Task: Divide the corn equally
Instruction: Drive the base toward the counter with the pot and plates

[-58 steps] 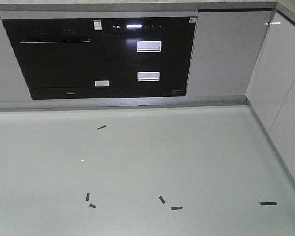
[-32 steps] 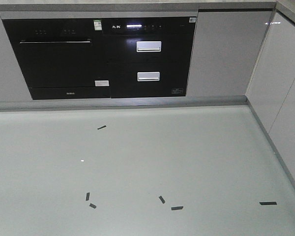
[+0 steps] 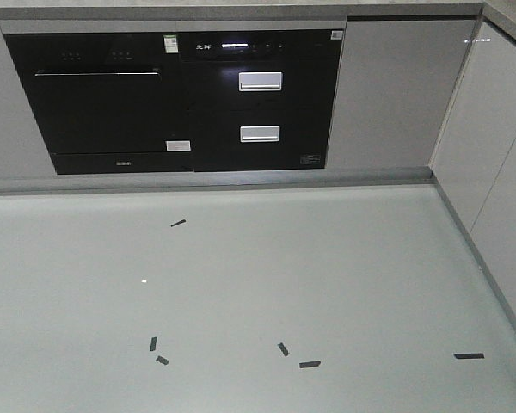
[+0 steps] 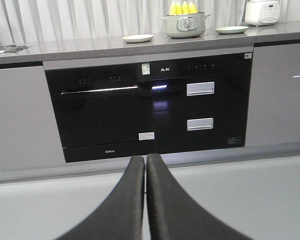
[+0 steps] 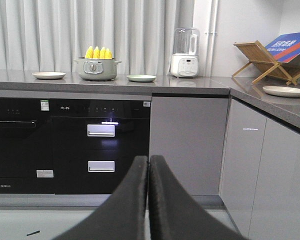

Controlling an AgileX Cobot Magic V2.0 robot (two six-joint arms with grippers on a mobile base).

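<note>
Corn [image 5: 99,52]: tips-up in the pot [image 5: 96,69]; pale plate [image 5: 49,75] and green plate [image 5: 141,78] flank it, likely for equal shares
Left gripper [image 4: 145,159]: jaws pressed together, empty; well apart from the counter [image 4: 90,47]
Right gripper [image 5: 148,159]: likewise closed, empty

The oven front [image 3: 99,107] is glossy black; the countertop [image 5: 190,86] matt grey; the rack [image 5: 262,62] bare wood.
</note>
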